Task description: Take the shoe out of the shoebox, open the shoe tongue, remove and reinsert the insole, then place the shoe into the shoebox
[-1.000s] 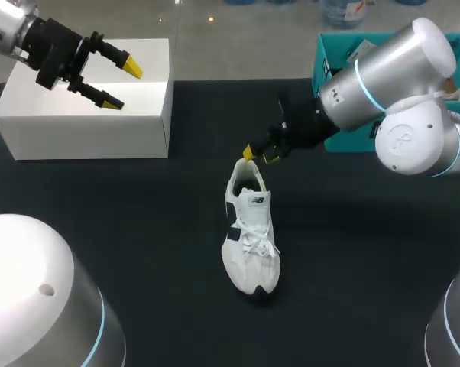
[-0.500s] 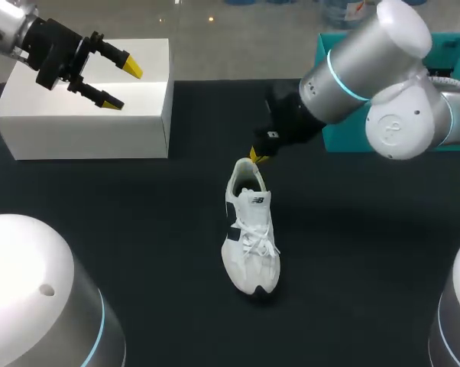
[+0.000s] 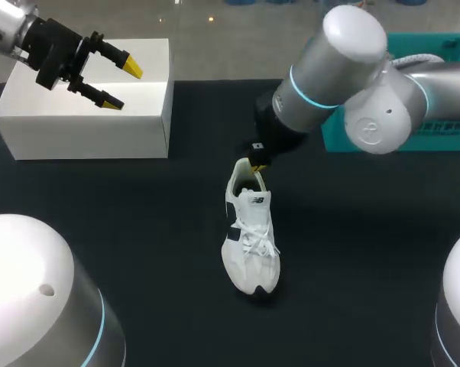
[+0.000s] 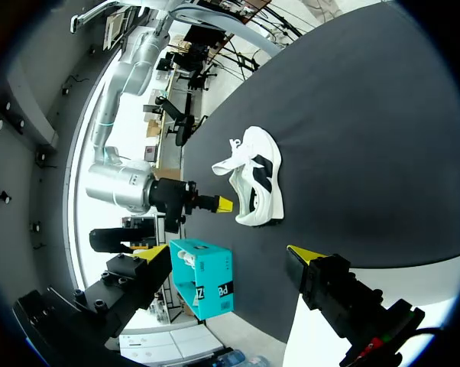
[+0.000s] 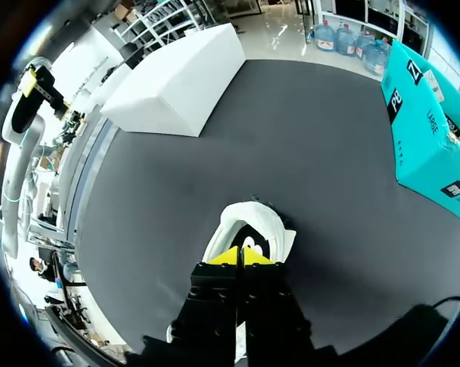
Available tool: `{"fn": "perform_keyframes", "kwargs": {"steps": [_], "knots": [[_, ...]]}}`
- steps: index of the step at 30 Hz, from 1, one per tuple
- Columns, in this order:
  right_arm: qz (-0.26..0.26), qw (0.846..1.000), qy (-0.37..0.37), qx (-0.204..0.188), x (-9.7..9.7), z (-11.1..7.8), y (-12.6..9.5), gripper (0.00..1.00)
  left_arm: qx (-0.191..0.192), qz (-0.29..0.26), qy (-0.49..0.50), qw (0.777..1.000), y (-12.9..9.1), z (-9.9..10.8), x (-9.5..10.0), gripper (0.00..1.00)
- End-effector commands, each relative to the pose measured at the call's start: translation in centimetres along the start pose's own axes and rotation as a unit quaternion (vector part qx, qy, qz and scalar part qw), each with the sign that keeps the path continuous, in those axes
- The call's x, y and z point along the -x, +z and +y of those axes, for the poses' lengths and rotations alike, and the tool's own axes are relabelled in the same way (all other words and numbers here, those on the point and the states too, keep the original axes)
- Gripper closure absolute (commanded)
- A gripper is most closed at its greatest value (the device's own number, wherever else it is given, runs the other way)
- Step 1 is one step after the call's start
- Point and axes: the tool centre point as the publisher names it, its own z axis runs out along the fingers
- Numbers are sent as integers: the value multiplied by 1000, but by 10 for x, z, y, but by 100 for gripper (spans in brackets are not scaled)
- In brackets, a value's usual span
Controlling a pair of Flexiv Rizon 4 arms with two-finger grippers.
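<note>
A white shoe (image 3: 251, 237) with black side marks lies on the black table near the middle, toe toward the front edge; it also shows in the left wrist view (image 4: 257, 180). My right gripper (image 3: 254, 164) hangs just over the shoe's heel opening, its yellow tips pressed together with nothing seen between them. From its own wrist, the right gripper (image 5: 239, 256) stands right above the heel collar of the shoe (image 5: 249, 212). My left gripper (image 3: 123, 84) is open in the air over the white box, far from the shoe. The teal shoebox (image 3: 327, 65) stands at the back right.
A white box (image 3: 85, 115) stands at the table's back left, under the left gripper (image 4: 226, 252). The teal shoebox (image 5: 425, 130) is partly hidden behind my right arm in the head view. Bare black table surrounds the shoe.
My right gripper has shut and the right arm has swung leftward, bringing the tips down onto the heel end of the shoe. The left arm and the shoe have not moved.
</note>
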Motion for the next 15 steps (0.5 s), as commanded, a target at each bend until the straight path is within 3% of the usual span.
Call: {"fn": "perform_keyframes", "kwargs": {"steps": [1,15], "knots": [[-123,992,6,1,-11,3,27,100,-1,1,0,1000,0,0,0,0],[-111,992,46,-30,-5,-21,47,100,-1,1,0,1000,0,0,0,0]]}}
